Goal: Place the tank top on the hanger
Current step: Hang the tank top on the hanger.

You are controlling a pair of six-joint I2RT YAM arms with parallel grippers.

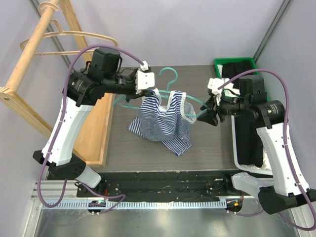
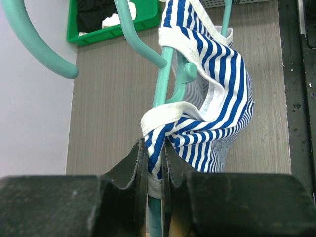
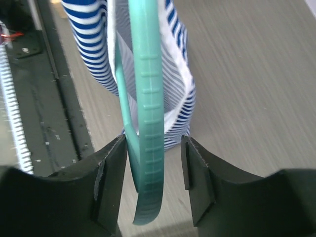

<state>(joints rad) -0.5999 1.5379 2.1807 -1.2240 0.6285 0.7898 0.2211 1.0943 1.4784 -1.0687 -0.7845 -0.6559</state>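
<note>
The striped tank top [image 1: 160, 123] hangs above the table, partly threaded on the teal hanger [image 1: 170, 74]. My left gripper [image 1: 147, 92] is shut on a white-trimmed strap of the tank top [image 2: 217, 98] together with the hanger's arm [image 2: 163, 84]; in the left wrist view the jaws [image 2: 154, 150] pinch fabric with teal bar behind it. My right gripper [image 1: 202, 116] is open around the hanger's right end [image 3: 148, 98]. In the right wrist view the bar stands between the jaws [image 3: 153, 145], against the left finger, with a gap to the right one. The top [image 3: 94, 39] hangs beyond.
A green bin [image 1: 237, 66] with a dark garment stands at the back right, also in the left wrist view [image 2: 113, 29]. A wooden rack [image 1: 34, 44] with a tan hanger [image 1: 74, 37] stands at left, its base board [image 1: 96, 133] beside the table. A white tray [image 1: 242, 163] holding black cloth lies at right.
</note>
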